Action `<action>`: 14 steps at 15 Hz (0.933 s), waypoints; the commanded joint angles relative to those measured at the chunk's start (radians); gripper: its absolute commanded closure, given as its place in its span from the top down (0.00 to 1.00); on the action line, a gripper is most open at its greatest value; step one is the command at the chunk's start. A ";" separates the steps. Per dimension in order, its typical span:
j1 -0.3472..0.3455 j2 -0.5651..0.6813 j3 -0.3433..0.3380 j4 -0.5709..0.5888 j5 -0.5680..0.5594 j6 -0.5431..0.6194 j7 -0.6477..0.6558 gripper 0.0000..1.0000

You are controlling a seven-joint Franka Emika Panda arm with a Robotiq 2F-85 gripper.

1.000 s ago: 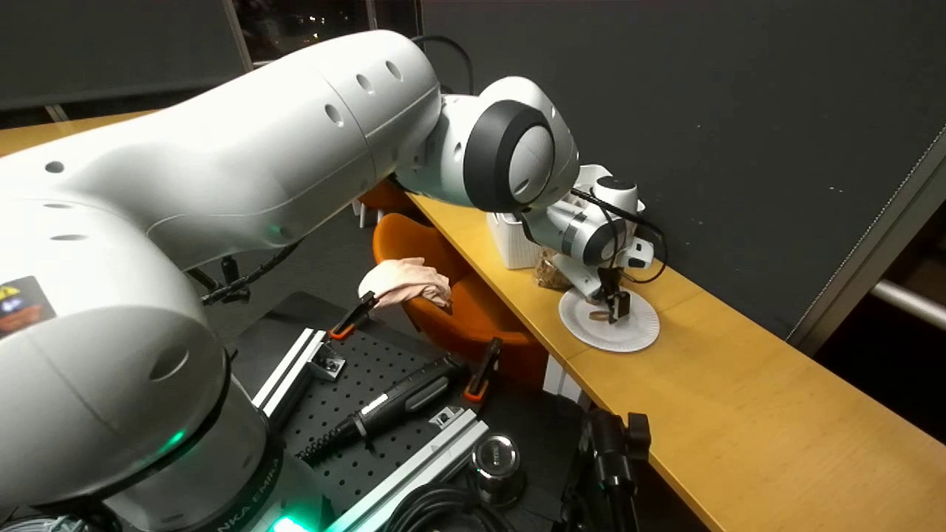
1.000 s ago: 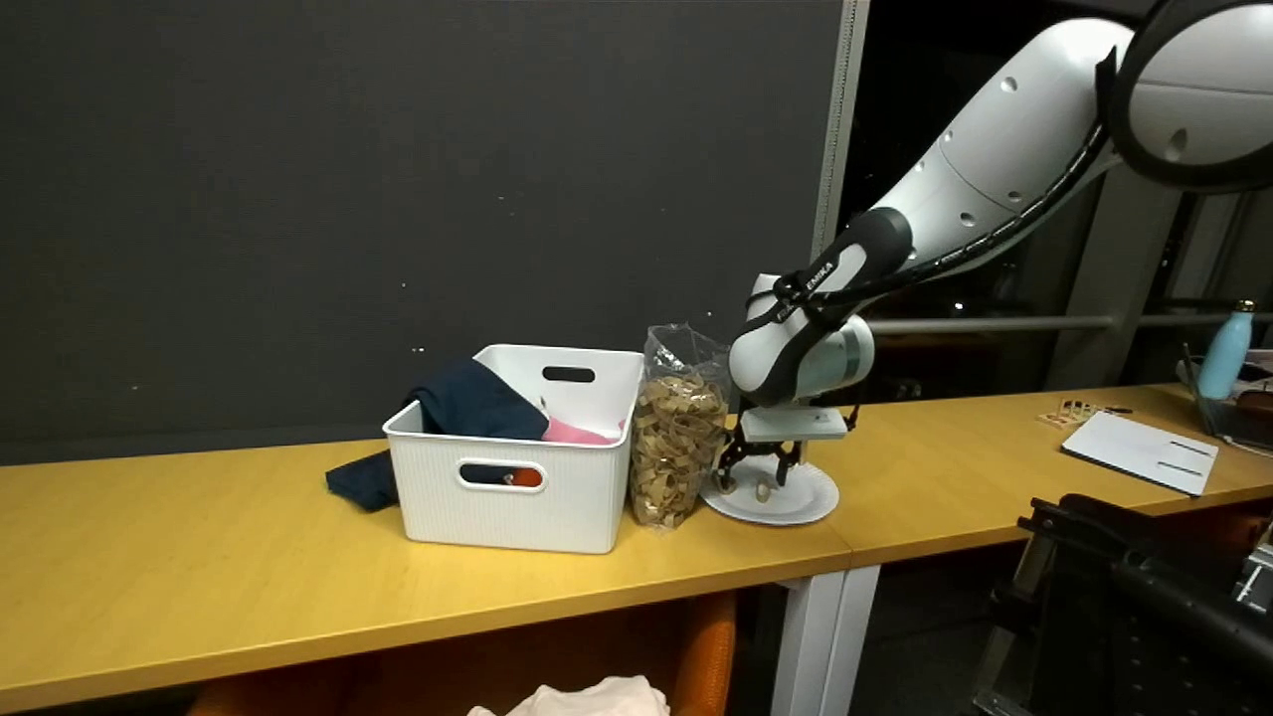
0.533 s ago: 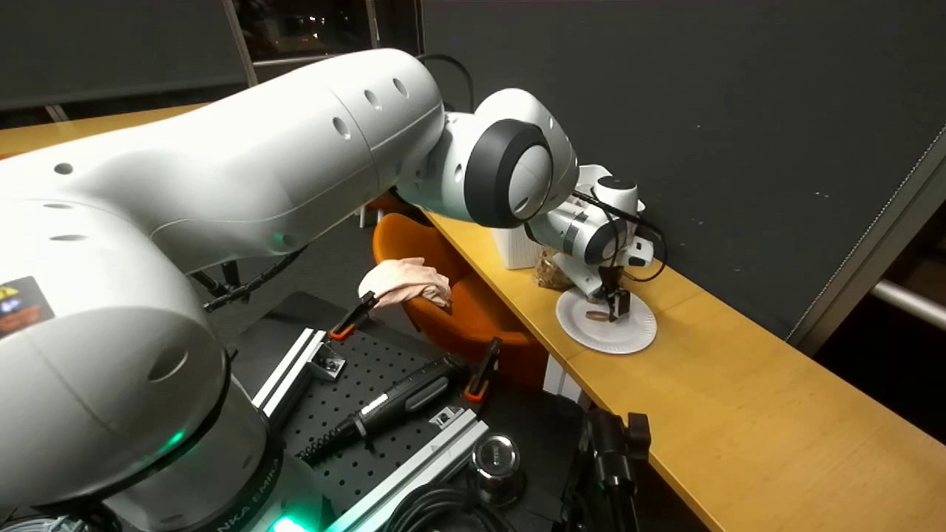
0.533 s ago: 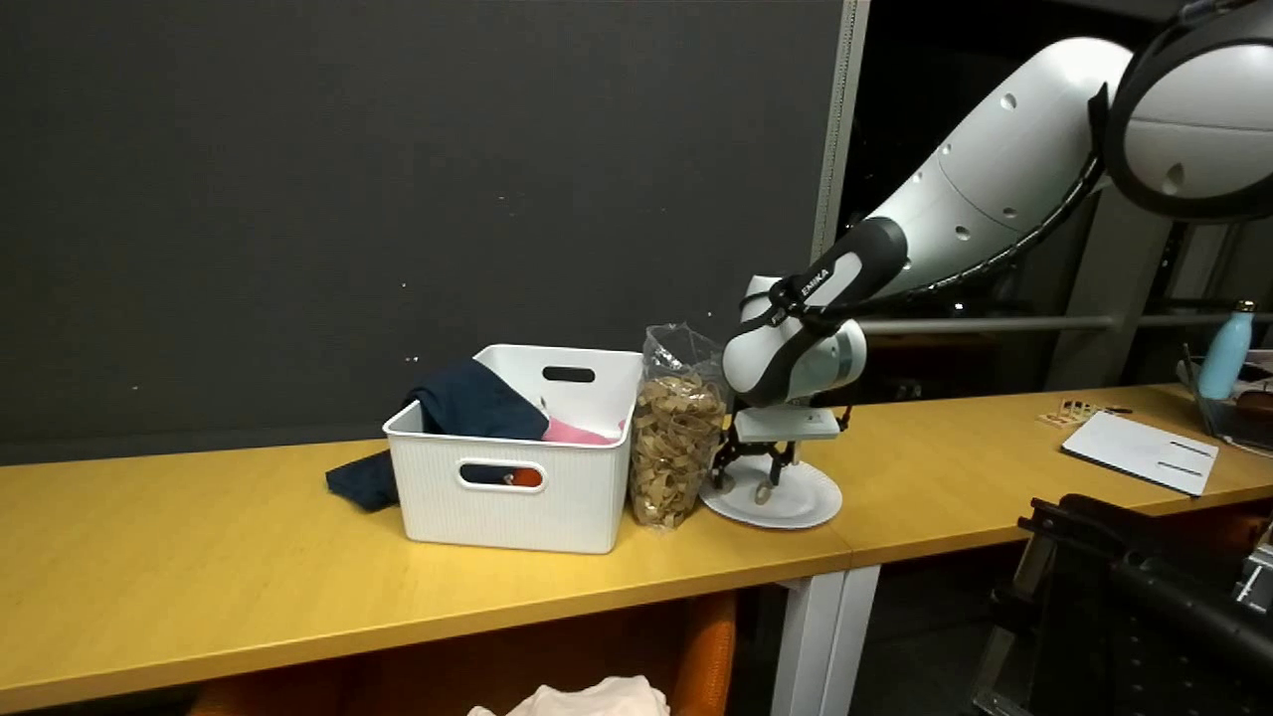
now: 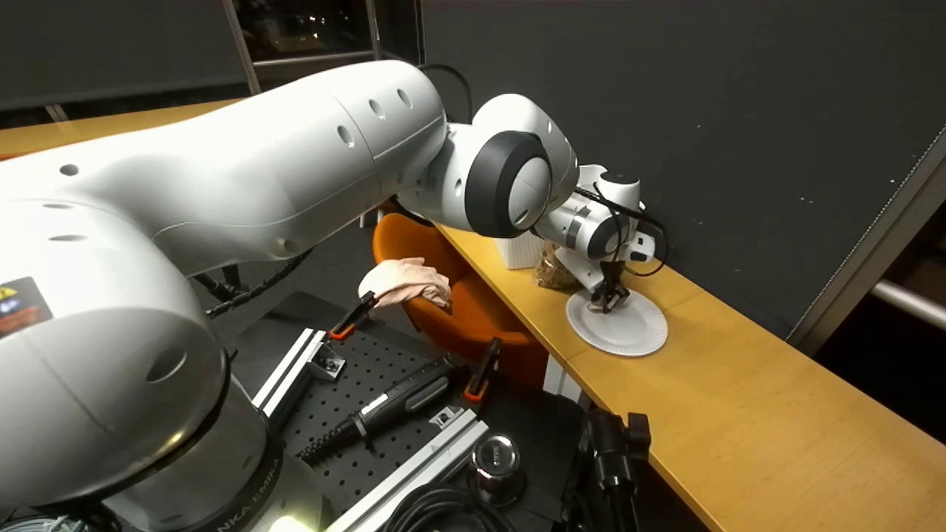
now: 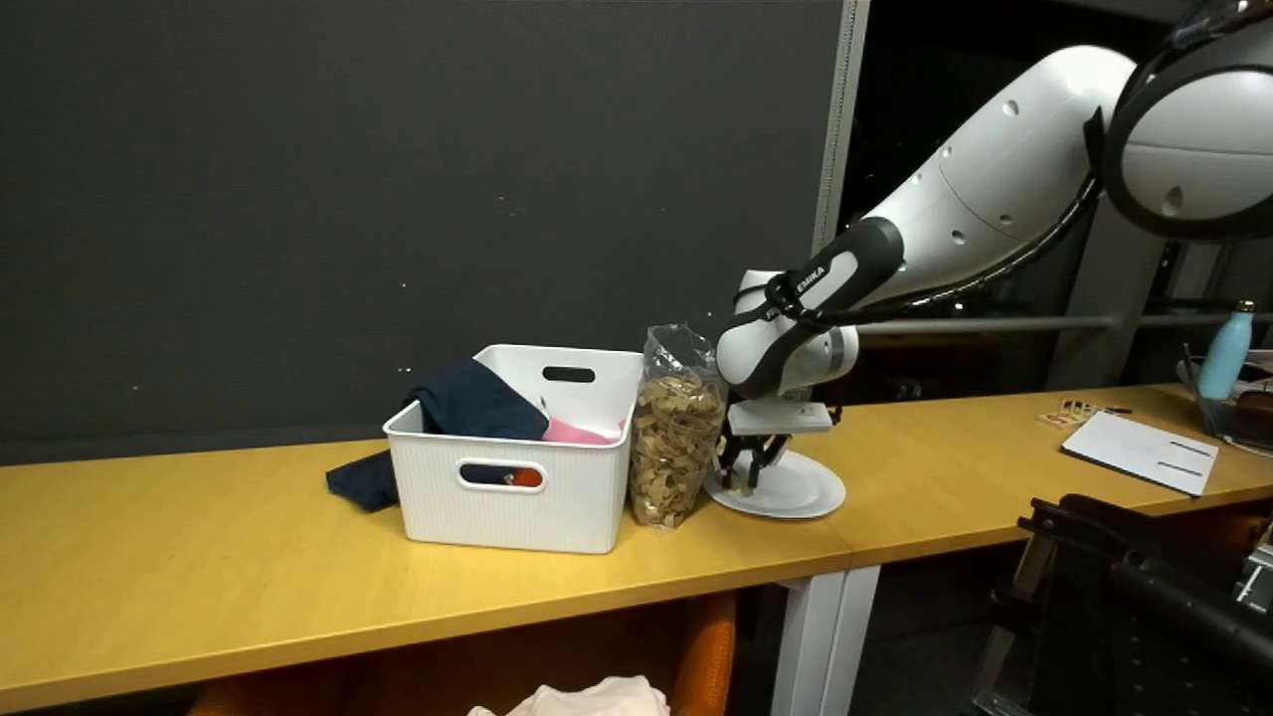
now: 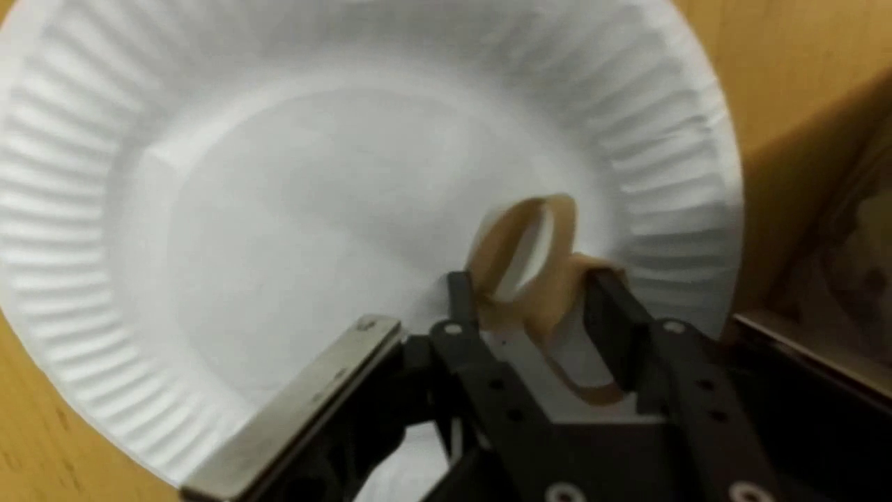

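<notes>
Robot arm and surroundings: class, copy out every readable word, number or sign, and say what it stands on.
"NKA EMIKA": robot base, start cut off.
"EMIKA": arm's dark band, preceding letters unclear.
Yellow triangle sign: sticker, other marks blurred.
White label on black tool: too small.
Shiny-topped cylinder: marking too blurred.

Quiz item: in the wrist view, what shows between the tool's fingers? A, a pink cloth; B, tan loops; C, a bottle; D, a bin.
B, since the wrist view shows tan loops between the black fingers of the tool, over the plate.
</notes>
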 commanded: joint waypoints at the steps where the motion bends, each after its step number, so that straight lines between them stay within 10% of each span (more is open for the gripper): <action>1: -0.023 0.048 0.021 0.088 0.013 -0.044 0.009 0.12; 3: -0.024 0.049 0.021 0.096 0.013 -0.052 0.015 0.00; 14: 0.005 -0.163 -0.022 -0.111 0.005 -0.021 0.052 0.01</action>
